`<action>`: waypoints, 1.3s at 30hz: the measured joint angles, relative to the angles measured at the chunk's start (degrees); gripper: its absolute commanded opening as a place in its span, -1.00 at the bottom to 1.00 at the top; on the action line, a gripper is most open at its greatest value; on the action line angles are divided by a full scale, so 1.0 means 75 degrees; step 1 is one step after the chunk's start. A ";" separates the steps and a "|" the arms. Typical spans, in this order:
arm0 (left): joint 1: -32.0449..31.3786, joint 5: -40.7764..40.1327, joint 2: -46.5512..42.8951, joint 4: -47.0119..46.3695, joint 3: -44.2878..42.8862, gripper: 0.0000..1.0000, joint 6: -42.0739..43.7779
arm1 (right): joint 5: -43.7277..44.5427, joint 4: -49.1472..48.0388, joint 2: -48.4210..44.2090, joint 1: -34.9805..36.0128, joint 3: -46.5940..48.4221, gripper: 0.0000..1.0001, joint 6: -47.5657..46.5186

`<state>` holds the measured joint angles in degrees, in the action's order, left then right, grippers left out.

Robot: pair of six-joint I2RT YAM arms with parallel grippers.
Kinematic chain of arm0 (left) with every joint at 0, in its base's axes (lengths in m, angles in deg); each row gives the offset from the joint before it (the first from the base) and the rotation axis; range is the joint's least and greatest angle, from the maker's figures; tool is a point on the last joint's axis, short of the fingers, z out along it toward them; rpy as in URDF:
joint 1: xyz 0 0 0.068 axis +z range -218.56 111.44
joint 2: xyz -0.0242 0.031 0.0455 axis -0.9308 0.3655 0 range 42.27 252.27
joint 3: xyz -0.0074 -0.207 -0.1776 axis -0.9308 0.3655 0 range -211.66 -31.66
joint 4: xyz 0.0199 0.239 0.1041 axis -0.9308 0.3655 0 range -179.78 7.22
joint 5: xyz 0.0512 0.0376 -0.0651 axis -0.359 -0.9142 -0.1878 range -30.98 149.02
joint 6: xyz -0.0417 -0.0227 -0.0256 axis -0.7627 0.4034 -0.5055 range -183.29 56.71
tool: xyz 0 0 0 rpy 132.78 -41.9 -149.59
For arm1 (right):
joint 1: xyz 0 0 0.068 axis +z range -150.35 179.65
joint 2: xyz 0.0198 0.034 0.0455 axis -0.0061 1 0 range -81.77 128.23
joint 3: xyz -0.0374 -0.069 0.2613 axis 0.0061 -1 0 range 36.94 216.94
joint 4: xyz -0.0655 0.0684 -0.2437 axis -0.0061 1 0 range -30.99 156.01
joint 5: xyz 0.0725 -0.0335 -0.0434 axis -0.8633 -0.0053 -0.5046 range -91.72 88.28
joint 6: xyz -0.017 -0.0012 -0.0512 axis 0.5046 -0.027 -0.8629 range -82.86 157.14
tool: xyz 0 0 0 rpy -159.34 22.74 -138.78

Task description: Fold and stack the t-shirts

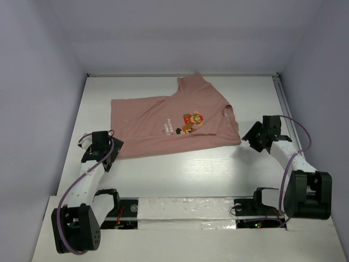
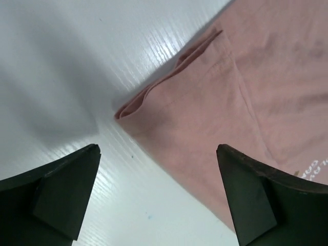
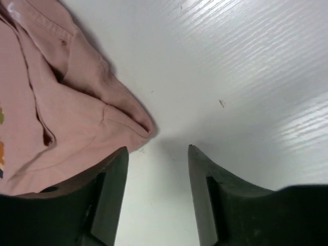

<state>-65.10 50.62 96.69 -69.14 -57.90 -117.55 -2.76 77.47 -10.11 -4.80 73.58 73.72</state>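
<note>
A dusty-pink t-shirt (image 1: 169, 123) lies partly folded on the white table, its pixel chest graphic (image 1: 191, 121) facing up, one sleeve sticking out toward the back. My left gripper (image 1: 112, 154) is open and empty at the shirt's near-left corner; the left wrist view shows that folded corner (image 2: 154, 102) just ahead of the wide-open jaws (image 2: 159, 151). My right gripper (image 1: 250, 136) is open and empty beside the shirt's near-right corner; the right wrist view shows the bunched fabric tip (image 3: 138, 123) just left of the gap (image 3: 158, 148).
The white table (image 1: 191, 174) is enclosed by grey walls on the left, right and back. A taped white strip (image 1: 185, 210) runs along the near edge between the arm bases. A rail (image 1: 283, 103) runs along the right edge.
</note>
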 measured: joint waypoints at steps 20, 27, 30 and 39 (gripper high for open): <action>-0.0979 0.0166 0.0455 -0.0749 -0.0589 -1.00 0.0895 | -0.0836 -0.0568 0.2815 0.2299 0.2302 -0.26 0.0111; -0.1003 0.0391 0.0446 -0.1125 -0.0440 -1.00 0.1061 | -0.1026 -0.0638 0.3150 0.2436 0.2296 -0.29 0.0277; -0.1003 0.0466 0.0417 -0.1271 -0.0344 -1.00 0.1116 | -0.1090 -0.0758 0.3165 0.2544 0.2294 -0.30 0.0335; -0.1003 0.0513 0.0251 -0.1294 -0.0064 -1.00 0.1183 | -0.1125 -0.0866 0.3483 0.2702 0.2294 -0.73 0.0443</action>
<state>-72.61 54.47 98.56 -78.84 -58.38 -108.67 -11.20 70.98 16.01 15.46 90.78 77.04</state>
